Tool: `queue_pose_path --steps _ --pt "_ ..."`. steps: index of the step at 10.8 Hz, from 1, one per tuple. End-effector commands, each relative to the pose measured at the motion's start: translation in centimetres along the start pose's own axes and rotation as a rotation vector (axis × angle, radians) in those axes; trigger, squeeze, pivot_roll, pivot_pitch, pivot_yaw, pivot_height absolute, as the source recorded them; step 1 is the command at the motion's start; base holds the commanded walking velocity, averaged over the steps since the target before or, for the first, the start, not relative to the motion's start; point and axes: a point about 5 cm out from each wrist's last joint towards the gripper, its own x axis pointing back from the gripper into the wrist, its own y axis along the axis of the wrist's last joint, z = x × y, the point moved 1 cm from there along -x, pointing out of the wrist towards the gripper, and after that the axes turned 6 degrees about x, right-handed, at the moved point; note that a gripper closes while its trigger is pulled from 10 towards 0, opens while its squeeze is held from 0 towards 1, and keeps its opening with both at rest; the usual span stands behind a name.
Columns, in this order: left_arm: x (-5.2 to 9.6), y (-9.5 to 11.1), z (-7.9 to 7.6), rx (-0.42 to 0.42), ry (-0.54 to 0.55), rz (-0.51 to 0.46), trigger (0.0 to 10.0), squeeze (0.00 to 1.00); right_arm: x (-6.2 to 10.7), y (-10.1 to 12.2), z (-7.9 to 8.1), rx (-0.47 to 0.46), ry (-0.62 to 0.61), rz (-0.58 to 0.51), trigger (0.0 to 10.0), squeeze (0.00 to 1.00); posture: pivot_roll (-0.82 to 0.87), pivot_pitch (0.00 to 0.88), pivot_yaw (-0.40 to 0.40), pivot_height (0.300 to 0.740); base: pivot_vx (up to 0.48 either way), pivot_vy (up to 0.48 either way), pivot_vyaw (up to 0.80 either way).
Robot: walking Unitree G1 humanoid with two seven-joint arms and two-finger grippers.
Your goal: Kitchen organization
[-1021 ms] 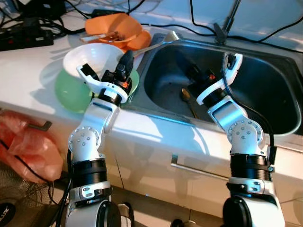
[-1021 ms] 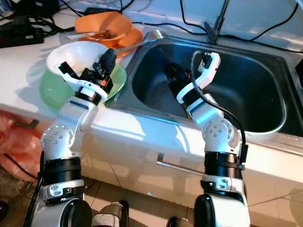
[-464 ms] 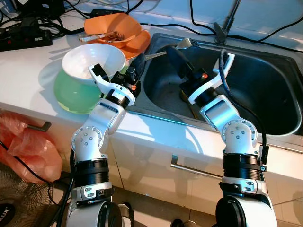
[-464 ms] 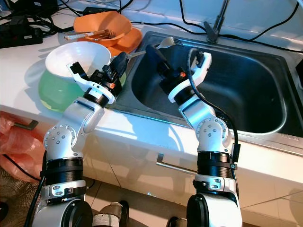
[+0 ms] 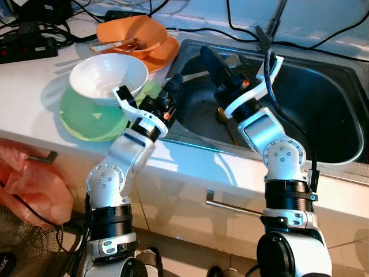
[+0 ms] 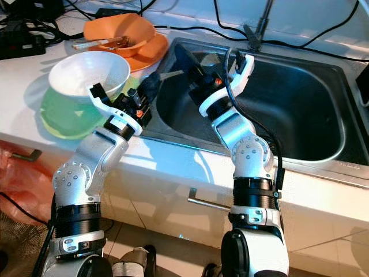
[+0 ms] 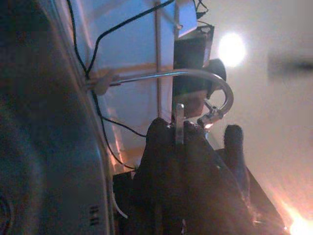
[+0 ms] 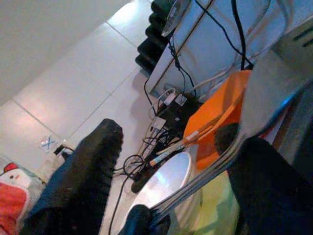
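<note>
Left gripper [image 6: 151, 85] clamped on a fork [image 6: 170, 74], right gripper [image 5: 214, 62] spread open beside it above the sink [image 5: 340, 109]. Stacked bowls [image 5: 106, 78] waiting on the counter; spoon [image 5: 223, 115] not yet collected.

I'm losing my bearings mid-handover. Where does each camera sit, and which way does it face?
Left eye and right eye views: head, looking down at sink, white bowl and both arms.
Left wrist view: along the left gripper, shut on a fork, toward the faucet.
Right wrist view: between the open right gripper fingers, facing the counter.
Shared: fork, white bowl, orange bowl.
</note>
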Motion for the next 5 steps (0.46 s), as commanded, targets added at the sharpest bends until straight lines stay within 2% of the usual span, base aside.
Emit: queue_pose_path --steps 1,5 --pt "-0.60 -2.46 0.10 0.086 -0.011 0.043 0.0 0.00 -0.56 0.68 0.82 -0.002 0.047 -0.036 0.0 0.00 0.16 0.145 -0.017 0.740 0.000 0.000 0.00" --pt "-0.62 -2.57 0.04 0.093 -0.003 0.042 0.0 0.00 -0.61 0.81 0.72 -0.002 0.035 -0.047 0.0 0.00 0.15 0.145 -0.017 0.740 0.000 0.000 0.00"
